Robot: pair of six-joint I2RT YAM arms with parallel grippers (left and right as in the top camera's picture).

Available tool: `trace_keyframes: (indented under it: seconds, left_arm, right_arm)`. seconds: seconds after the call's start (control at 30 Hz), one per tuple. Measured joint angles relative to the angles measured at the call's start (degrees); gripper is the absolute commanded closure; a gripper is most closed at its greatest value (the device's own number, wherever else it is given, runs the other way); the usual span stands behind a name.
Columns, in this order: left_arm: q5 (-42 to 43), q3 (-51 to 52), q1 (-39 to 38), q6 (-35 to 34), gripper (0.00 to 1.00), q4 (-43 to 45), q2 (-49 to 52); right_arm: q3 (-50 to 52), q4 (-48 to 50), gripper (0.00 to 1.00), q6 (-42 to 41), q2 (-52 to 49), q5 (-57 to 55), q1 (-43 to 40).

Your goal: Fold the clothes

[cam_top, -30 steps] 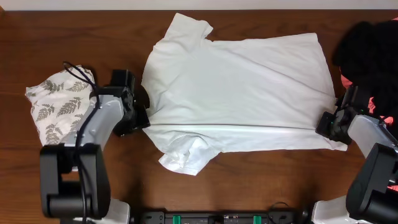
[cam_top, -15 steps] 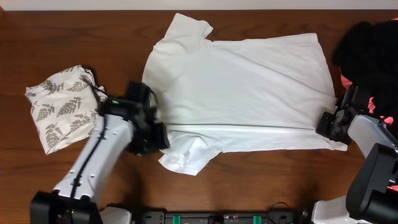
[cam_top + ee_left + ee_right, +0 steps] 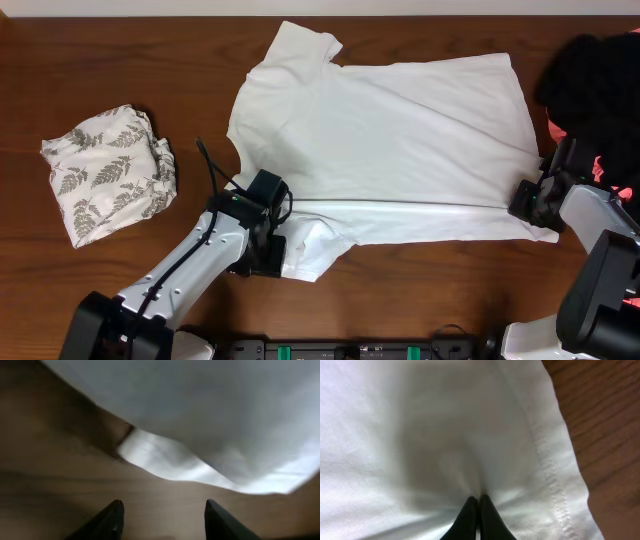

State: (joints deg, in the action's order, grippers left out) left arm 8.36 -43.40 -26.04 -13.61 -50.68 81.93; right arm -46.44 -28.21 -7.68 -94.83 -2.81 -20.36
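Observation:
The white T-shirt (image 3: 390,140) lies spread across the table, its front long edge doubled over and its lower sleeve (image 3: 305,250) bunched at the front left. My left gripper (image 3: 262,255) hovers at that sleeve's left side. It is open, with bare wood between its fingers, and the sleeve (image 3: 165,462) lies just ahead of my left gripper (image 3: 164,505). My right gripper (image 3: 527,205) sits at the shirt's front right corner. In the right wrist view my right gripper (image 3: 479,499) is shut, pinching the white cloth (image 3: 420,435) near the stitched hem (image 3: 547,470).
A folded leaf-print garment (image 3: 108,172) rests on the table's left side. A black garment (image 3: 595,80) is heaped at the far right, with some coral-pink cloth (image 3: 607,168) beneath it. Brown wood table (image 3: 420,290) shows along the front.
My left arm has swung from the shirt's left edge beside the leaf-print garment toward the front, ending at the lower sleeve. The right arm and the shirt have stayed put.

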Motion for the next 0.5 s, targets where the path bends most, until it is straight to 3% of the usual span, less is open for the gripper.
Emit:
trace_keyframes:
  seconds: [0.23,0.5]
  left_arm:
    - [-1.9,0.0,0.0,-0.1,0.34,4.3,0.0]
    - [-2.3,0.4,0.0,-0.1,0.33,5.0,0.2]
  right_arm:
    - [0.0,0.0,0.96,0.0,0.0,0.0,0.0]
    - [0.0,0.0,0.96,0.0,0.0,0.0,0.0]
